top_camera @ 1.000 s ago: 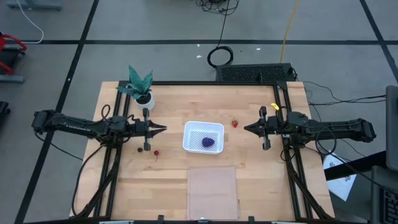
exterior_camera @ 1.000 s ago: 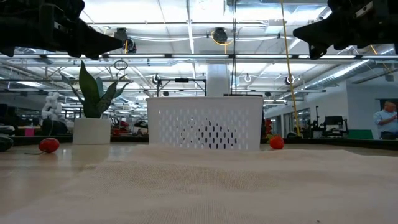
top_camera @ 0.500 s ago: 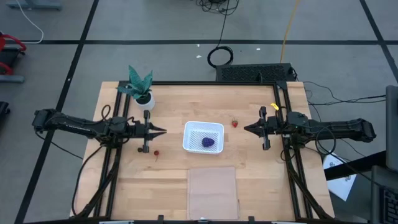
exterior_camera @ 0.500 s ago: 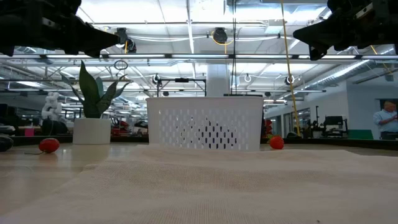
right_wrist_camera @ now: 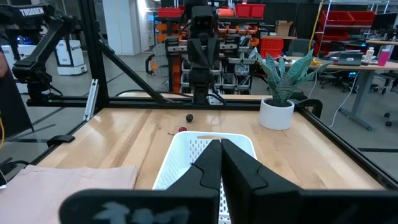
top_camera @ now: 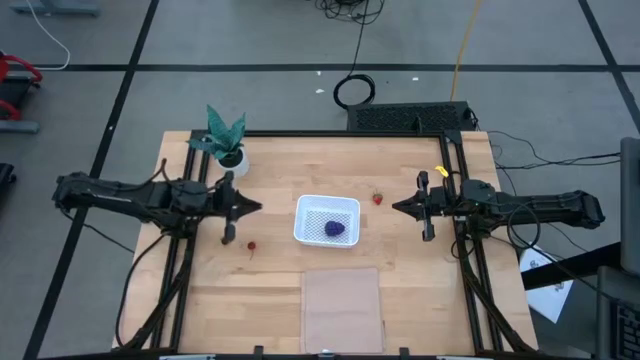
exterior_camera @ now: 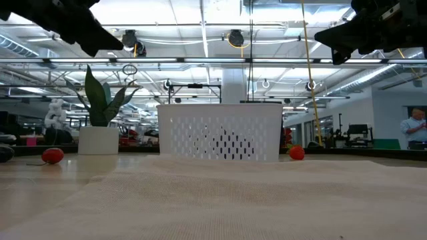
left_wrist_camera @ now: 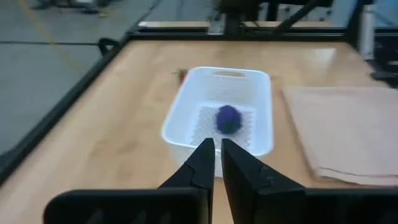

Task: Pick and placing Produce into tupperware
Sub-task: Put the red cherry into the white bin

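The white tupperware [top_camera: 300, 222] stands mid-table on its base, with a purple lumpy cluster [top_camera: 334, 228] lying inside it. One red strawberry piece [top_camera: 378, 199] lies on the wood at its far right corner. Another red piece [top_camera: 251, 245] lies to its left, and a small dark berry [right_wrist_camera: 189, 117] lies beyond that in the right wrist view. My left gripper [top_camera: 258, 207] hovers left of the container, tipped nose-down toward it, shut and empty [left_wrist_camera: 216, 144]. My right gripper [top_camera: 393, 207] hovers level on the right, shut and empty [right_wrist_camera: 219, 144].
A green potted plant [top_camera: 228, 140] stands at the far left of the table. A flat beige-pink cloth [top_camera: 343, 307] lies near the front edge, in front of the container. Black frame rails [top_camera: 170, 260] run along both sides. A person [exterior_camera: 415, 127] shows far off in the room.
My left gripper has risen and tipped its nose down toward the tupperware, drawing back a little toward the table's left edge. Its fingers stay shut. The produce and the container have not moved.
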`<state>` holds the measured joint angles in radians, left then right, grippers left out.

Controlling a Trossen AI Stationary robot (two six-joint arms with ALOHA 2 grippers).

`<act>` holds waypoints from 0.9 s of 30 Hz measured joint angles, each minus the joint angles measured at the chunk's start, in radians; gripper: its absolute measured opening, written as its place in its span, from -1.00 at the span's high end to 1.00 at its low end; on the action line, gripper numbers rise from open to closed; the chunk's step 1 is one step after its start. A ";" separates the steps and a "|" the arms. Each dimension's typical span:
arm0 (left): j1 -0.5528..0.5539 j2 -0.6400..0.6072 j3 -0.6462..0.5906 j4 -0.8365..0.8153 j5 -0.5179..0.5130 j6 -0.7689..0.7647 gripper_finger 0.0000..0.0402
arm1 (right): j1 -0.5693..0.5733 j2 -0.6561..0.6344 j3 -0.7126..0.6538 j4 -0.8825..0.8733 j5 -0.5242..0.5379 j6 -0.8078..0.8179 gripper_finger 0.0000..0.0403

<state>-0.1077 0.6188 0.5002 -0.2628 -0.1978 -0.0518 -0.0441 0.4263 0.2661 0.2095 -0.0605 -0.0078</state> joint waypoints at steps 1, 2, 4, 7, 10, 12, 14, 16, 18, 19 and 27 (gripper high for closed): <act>-0.004 0.000 0.002 -0.001 0.024 -0.003 0.84 | 0.000 0.000 0.000 0.000 0.000 0.000 1.00; -0.007 0.000 0.002 -0.002 0.051 -0.004 0.84 | 0.000 0.000 0.000 0.000 0.000 0.000 1.00; -0.011 0.001 0.002 -0.005 0.097 -0.013 0.84 | 0.000 0.000 0.000 0.000 0.000 -0.001 1.00; -0.012 0.000 0.002 -0.005 0.135 -0.094 0.84 | 0.000 0.000 0.000 0.000 0.000 -0.004 1.00; -0.012 0.004 0.021 -0.062 0.153 -0.144 0.84 | 0.000 0.000 0.000 0.000 0.000 -0.004 1.00; -0.013 0.017 0.060 -0.153 0.150 -0.153 0.84 | 0.000 0.000 0.000 0.000 0.000 -0.004 1.00; -0.013 0.036 0.103 -0.243 0.135 -0.158 0.84 | 0.000 0.000 0.000 0.000 0.000 -0.004 1.00; -0.013 0.061 0.145 -0.316 0.111 -0.160 0.84 | 0.000 0.000 -0.001 0.000 0.000 -0.004 1.00; -0.013 0.087 0.186 -0.370 0.097 -0.161 0.84 | 0.000 0.000 -0.001 0.000 0.000 -0.004 1.00; -0.011 0.103 0.205 -0.394 0.096 -0.161 0.84 | 0.000 0.000 -0.001 0.000 0.000 -0.004 1.00; -0.025 0.284 0.359 -0.572 0.110 -0.140 0.84 | 0.000 0.000 -0.001 -0.003 0.000 -0.004 1.00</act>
<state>-0.1329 0.9023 0.8593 -0.8352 -0.0874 -0.1917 -0.0442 0.4263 0.2653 0.2061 -0.0605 -0.0120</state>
